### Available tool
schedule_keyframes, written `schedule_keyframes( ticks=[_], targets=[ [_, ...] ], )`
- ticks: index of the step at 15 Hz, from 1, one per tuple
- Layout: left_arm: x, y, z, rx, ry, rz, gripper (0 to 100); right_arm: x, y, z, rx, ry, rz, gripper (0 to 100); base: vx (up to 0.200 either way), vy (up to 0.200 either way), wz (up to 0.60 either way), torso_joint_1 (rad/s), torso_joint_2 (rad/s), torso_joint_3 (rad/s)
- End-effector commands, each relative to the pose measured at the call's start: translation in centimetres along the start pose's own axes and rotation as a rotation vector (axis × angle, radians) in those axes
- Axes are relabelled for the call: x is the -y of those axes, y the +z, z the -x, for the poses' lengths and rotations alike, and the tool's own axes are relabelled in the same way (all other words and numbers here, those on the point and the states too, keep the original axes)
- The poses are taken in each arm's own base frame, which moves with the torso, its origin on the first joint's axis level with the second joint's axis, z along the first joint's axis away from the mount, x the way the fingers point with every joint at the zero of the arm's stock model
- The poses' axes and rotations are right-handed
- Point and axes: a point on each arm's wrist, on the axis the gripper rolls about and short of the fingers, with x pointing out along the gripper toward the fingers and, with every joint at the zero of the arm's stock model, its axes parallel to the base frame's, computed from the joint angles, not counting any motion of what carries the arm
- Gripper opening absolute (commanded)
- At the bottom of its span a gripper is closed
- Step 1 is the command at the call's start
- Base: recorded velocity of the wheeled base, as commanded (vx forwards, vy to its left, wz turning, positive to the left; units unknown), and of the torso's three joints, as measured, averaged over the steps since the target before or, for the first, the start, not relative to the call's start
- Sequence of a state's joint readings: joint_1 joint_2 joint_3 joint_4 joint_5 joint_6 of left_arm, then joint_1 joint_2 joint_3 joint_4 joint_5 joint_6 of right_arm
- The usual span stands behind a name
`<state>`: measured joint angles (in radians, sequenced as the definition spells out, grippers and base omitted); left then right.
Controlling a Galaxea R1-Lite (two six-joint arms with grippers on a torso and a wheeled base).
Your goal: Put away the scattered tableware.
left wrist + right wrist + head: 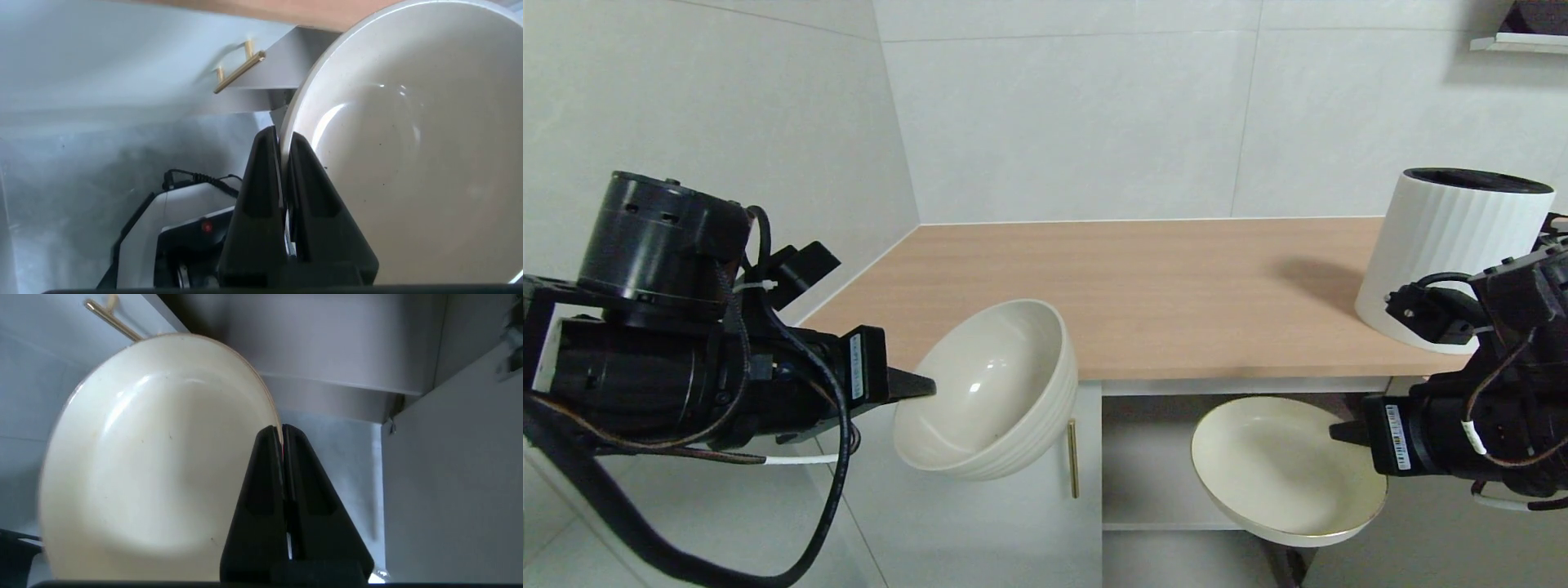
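Off the front edge of the counter (1143,294), the slanting left gripper (925,385) clamps the tilted bowl (988,392) by its rim; the right gripper (1339,431) clamps the plate (1282,465).

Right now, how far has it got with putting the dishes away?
I see nothing stowed yet. In hand: the left gripper is shut on the rim of a tilted bowl, the right gripper on the rim of a plate, both held before the open cabinet under the counter. Left to do: probably setting both inside.
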<state>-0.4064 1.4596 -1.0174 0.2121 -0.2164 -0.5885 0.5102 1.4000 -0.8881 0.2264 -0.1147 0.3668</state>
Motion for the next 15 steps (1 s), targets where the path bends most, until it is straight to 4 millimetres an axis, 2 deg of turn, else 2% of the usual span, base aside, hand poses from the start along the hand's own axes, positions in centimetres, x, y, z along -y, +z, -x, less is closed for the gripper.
schedule_keyframes(
  ticks=[1, 12, 15],
  targets=[
    [-0.03, -0.02, -0.08, -0.003, 0.002, 0.001, 0, -0.03, -0.04, -0.28, -0.008, -0.006, 0.002, 0, 0.0, 0.0, 0.0, -0.134, 0.35, 0.203],
    [-0.14, -0.05, -0.39, -0.012, 0.008, 0.002, 0, -0.04, -0.1, -0.57, -0.018, -0.01, 0.003, 0, 0.0, 0.0, 0.0, -0.142, 0.45, 0.304],
    [-0.13, -0.04, -0.39, -0.011, 0.007, 0.002, 0, -0.02, -0.12, -0.8, -0.025, -0.014, 0.003, 0, 0.0, 0.0, 0.0, -0.033, 0.17, 0.115]
  ],
)
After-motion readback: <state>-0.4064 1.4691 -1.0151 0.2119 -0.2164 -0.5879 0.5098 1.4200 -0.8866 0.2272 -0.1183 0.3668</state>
